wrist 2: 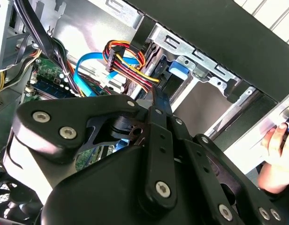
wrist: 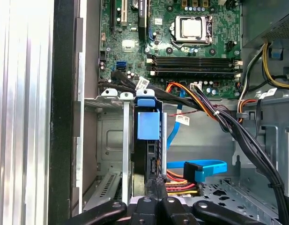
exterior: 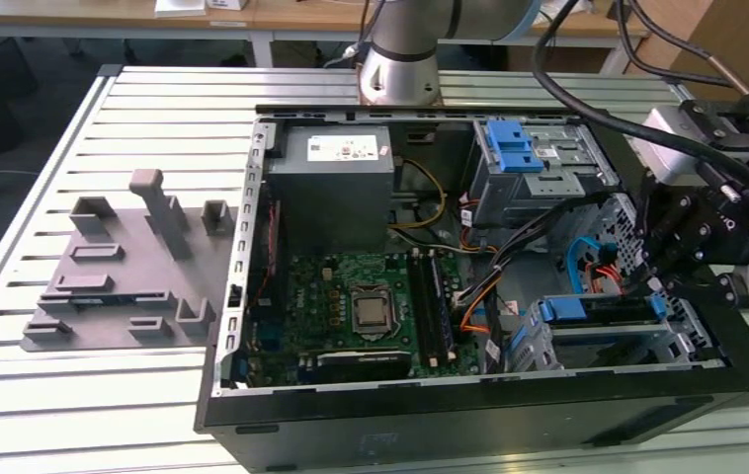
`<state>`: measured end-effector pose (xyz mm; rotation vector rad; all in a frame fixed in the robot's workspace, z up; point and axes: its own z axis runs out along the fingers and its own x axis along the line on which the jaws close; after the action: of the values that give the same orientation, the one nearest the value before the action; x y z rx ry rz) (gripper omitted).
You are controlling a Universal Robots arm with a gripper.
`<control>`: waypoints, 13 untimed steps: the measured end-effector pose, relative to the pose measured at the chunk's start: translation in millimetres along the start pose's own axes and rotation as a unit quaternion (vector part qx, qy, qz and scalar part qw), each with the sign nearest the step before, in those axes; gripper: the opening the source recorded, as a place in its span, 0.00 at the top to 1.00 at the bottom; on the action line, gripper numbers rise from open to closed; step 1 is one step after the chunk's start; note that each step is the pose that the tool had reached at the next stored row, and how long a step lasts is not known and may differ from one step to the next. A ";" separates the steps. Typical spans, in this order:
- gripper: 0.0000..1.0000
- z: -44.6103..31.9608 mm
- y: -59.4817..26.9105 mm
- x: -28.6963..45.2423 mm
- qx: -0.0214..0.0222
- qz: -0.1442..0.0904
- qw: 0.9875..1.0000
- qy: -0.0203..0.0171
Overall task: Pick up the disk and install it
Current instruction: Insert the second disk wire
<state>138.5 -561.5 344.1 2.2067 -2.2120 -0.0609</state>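
The disk [wrist: 148, 140] stands on edge in the drive cage [wrist: 109, 140] of the open case [exterior: 480, 415] on the table [exterior: 32, 148]. The claw [wrist: 156, 185] is closed, its fingertips together at the disk's end. The second wrist view shows a hand [wrist 2: 277, 154] by the case.

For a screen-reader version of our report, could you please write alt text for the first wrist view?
The hand is closed at the near end of the disk, which stands edge-on in a metal drive bay of an open computer case, its blue plastic rail facing the camera. Beyond lie the motherboard and bundled cables.
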 end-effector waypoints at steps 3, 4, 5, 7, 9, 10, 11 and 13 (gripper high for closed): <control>0.89 -2.3 0.1 -0.1 0.000 0.000 1.000 0.000; 0.89 -3.3 0.1 -0.1 0.000 0.000 1.000 0.000; 0.89 -4.5 0.2 -0.1 0.000 0.000 1.000 0.000; 0.89 -6.7 0.3 -0.1 0.000 0.000 1.000 0.000; 0.89 -8.4 0.9 -0.1 0.000 0.000 1.000 0.000; 0.89 -9.0 1.7 -0.1 0.000 0.000 1.000 -0.001; 0.89 -9.5 2.6 -0.1 0.000 0.000 1.000 -0.003; 0.89 -10.1 4.6 -0.1 0.000 0.000 1.000 -0.006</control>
<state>134.3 -561.5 354.4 2.2128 -2.2174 -0.0743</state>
